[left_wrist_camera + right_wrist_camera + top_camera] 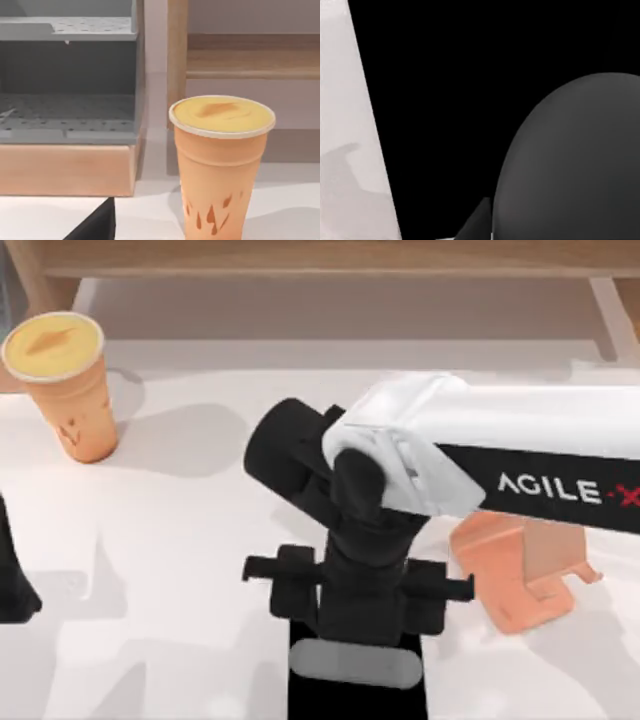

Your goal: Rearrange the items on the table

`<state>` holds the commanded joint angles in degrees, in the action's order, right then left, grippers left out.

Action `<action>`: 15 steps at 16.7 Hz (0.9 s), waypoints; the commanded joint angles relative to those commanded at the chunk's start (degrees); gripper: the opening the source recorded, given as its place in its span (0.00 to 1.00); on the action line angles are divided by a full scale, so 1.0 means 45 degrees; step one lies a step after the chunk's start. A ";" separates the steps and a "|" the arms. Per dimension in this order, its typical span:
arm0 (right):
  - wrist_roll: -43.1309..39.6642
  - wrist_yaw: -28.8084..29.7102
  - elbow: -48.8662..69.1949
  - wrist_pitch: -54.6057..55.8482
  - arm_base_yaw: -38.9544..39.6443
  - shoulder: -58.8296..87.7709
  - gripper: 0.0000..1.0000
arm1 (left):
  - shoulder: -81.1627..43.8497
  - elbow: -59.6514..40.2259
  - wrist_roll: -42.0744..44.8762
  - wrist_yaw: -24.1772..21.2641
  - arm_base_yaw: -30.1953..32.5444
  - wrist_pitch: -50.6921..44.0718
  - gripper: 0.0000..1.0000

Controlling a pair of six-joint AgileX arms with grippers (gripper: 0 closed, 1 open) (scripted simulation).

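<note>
Right now the right gripper (357, 665) sits low over the black pad (310, 695) at near-centre of the table (200, 530), w/ the mouse (575, 165) right under its wrist cam: dark grey, smooth, domed. Looks like the mouse step; can't tell if jaws are apart or clamped. Next: confirm grip or release. Cup (65, 380), orange w/ yellow lid, stands far left. Left arm parked at left edge.

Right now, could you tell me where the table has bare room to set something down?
Bare table lies between the cup and the right arm, down the left-centre. It is crowded at bottom centre: the right gripper over the pad, stand beside it.
</note>
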<state>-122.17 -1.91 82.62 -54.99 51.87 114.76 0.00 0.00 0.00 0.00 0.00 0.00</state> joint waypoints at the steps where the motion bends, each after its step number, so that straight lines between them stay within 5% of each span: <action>1: -0.0145 0.0125 -0.0173 -0.0075 0.0261 0.0165 0.00 | 0.0000 0.0000 0.0000 0.0000 0.0000 0.0000 1.00; 15: -0.0289 0.0266 -0.0618 0.0285 0.0538 0.0536 0.00 | 0.0000 0.0000 0.0000 0.0000 0.0000 0.0000 1.00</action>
<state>-123.47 -0.71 79.84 -53.71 54.29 117.17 0.00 0.00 0.00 0.00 0.00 0.00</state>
